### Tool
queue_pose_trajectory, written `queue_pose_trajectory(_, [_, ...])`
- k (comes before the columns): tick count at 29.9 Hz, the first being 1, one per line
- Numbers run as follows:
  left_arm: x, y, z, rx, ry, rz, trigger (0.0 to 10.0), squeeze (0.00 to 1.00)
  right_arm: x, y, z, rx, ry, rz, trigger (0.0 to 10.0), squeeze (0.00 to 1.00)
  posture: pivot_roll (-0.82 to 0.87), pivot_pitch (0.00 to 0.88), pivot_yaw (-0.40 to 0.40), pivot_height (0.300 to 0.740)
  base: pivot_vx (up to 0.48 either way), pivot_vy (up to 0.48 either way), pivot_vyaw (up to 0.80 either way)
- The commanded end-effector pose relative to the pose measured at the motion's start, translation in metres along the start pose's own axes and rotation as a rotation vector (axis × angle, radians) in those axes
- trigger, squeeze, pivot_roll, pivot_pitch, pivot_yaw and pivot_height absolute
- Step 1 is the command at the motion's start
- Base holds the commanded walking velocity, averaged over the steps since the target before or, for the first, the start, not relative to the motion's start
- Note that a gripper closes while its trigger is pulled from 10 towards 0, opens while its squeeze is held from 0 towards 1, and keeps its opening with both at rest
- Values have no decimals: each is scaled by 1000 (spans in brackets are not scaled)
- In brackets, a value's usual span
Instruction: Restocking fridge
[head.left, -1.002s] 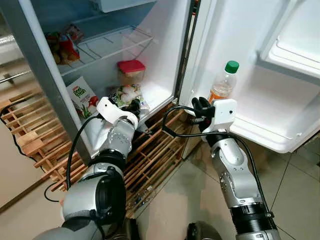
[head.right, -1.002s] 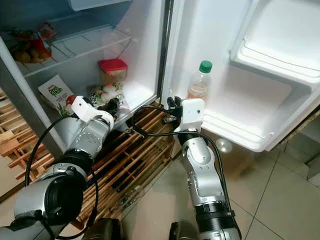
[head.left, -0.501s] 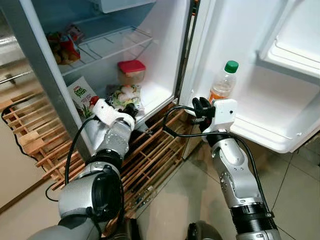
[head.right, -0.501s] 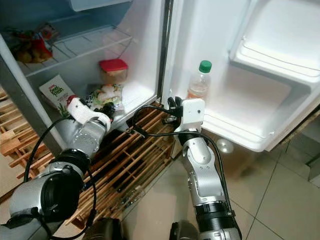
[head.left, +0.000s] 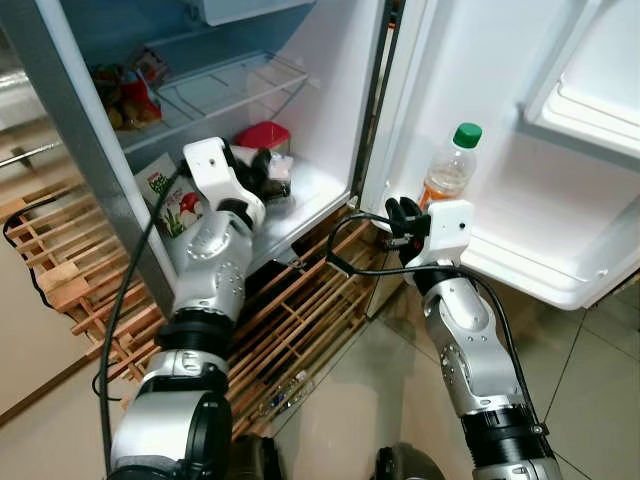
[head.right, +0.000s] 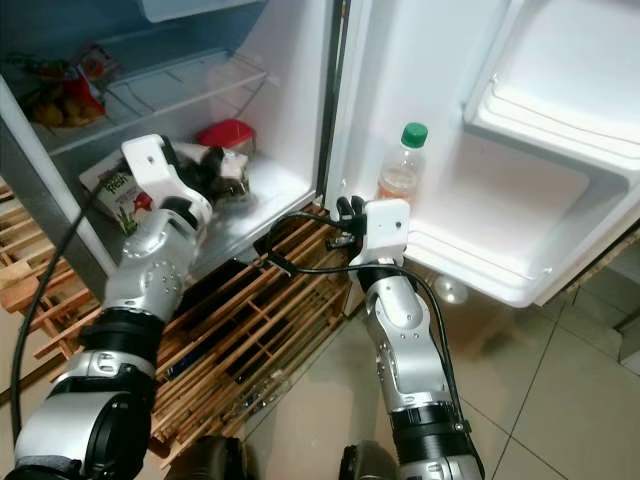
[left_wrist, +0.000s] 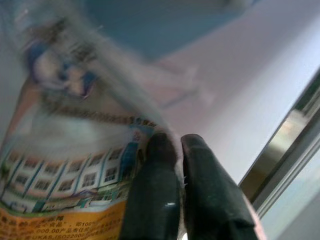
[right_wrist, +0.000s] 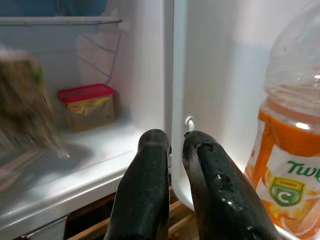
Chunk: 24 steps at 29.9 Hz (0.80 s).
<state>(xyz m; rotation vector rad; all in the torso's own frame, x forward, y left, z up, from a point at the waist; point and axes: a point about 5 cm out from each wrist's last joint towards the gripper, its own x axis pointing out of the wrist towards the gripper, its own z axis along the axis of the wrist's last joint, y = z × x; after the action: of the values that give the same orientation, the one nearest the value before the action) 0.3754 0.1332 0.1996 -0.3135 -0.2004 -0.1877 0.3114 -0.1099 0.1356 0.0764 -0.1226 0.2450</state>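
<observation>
This is a kitchen in a home. A fridge (head.left: 330, 120) stands open with food on its shelves, a juice bottle (head.left: 447, 168) sits in the door, and the floor (head.left: 590, 380) has tiles.

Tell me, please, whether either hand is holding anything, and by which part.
The left hand pinches a printed plastic packet by its edge, inside the fridge. The right hand holds nothing, beside the orange bottle.

Bright even light, white fridge glare, blurred wrist views
</observation>
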Motion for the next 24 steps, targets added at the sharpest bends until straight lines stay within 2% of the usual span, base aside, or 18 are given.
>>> queue_pose_trajectory(1, [6,-23,32,68,-100,-117,0,0,4,-2,3,-2,-14,-10,10000,0,-58,0,-1,689,0,0,0])
queue_pose_trajectory(3, [6,-25,35,74,-110,-127,0,0,4,-2,3,-1,-14,-9,10000,0,-58,0,-1,689,0,0,0])
queue_pose_trajectory(5, [11,-36,49,115,-150,-182,0,0,7,-1,2,13,-11,-8,10000,0,-51,0,-6,689,0,0,0])
queue_pose_trajectory(7, [11,-36,49,115,-150,-182,0,0,7,-1,2,13,-11,-8,10000,0,-51,0,-6,689,0,0,0])
queue_pose_trajectory(8, [14,-39,53,159,-153,-200,0,0,8,0,2,14,-12,-6,10000,0,-54,0,-2,689,0,0,0])
queue_pose_trajectory(12, [15,-43,52,212,-141,-227,0,0,9,0,2,12,-16,-5,10000,0,-58,0,0,689,0,0,0])
queue_pose_trajectory(15, [15,-55,56,260,-164,-293,0,0,10,0,2,12,-19,-7,10000,0,-64,0,-1,689,0,0,0])
queue_pose_trajectory(18, [16,-73,71,284,-230,-375,0,0,9,0,2,6,-19,-5,10000,0,-68,0,-1,689,0,0,0])
queue_pose_trajectory(19, [16,-73,71,284,-230,-375,0,0,9,0,2,6,-19,-5,10000,0,-68,0,-1,689,0,0,0])
queue_pose_trajectory(21, [17,-78,78,322,-268,-397,0,0,9,-1,2,3,-18,-5,10000,0,-70,0,-2,689,0,0,0])
queue_pose_trajectory(22, [19,-78,83,394,-301,-399,0,0,9,-2,1,1,-17,-7,10000,0,-73,0,-2,689,0,0,0])
queue_pose_trajectory(23, [19,-78,83,394,-301,-399,0,0,9,-2,1,1,-17,-7,10000,0,-73,0,-2,689,0,0,0])
queue_pose_trajectory(24, [21,-77,84,445,-316,-399,0,0,9,-2,1,1,-16,-9,10000,0,-73,0,-2,689,0,0,0])
